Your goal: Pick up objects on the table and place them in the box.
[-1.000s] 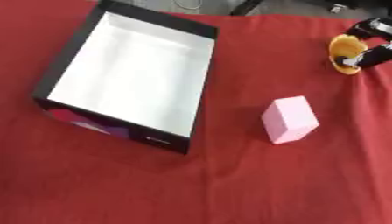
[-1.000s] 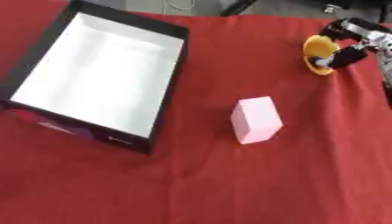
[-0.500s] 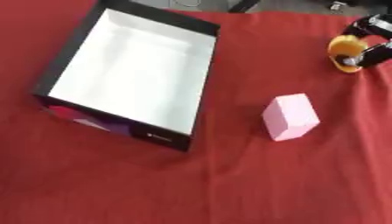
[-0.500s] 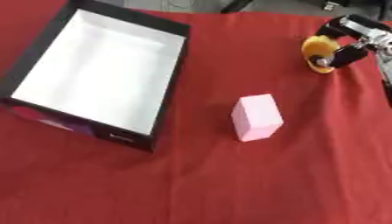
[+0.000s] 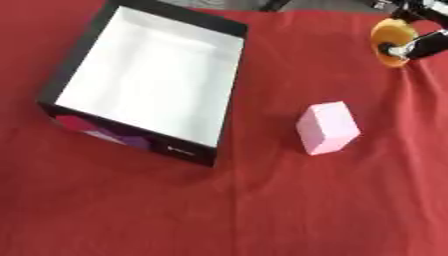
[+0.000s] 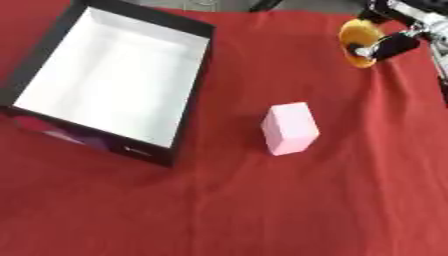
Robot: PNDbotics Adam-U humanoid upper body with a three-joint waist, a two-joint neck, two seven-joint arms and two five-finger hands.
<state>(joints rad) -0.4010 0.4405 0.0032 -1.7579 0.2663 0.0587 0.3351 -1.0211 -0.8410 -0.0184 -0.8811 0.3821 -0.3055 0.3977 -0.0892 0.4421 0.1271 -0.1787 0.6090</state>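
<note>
One yellow cup [image 6: 359, 42] sits pinched in the right hand [image 6: 395, 39], well right of the box [image 6: 194, 77]; carried across, it could slip or clip the pink block [image 6: 290, 128].

A red cloth-covered table [image 5: 262, 210] held a black-walled cardboard box [image 5: 149, 87] with a white inside and pink-purple patterned front, a pale pink block [image 5: 328, 127], and a yellow-orange round object [image 6: 359, 35].
</note>
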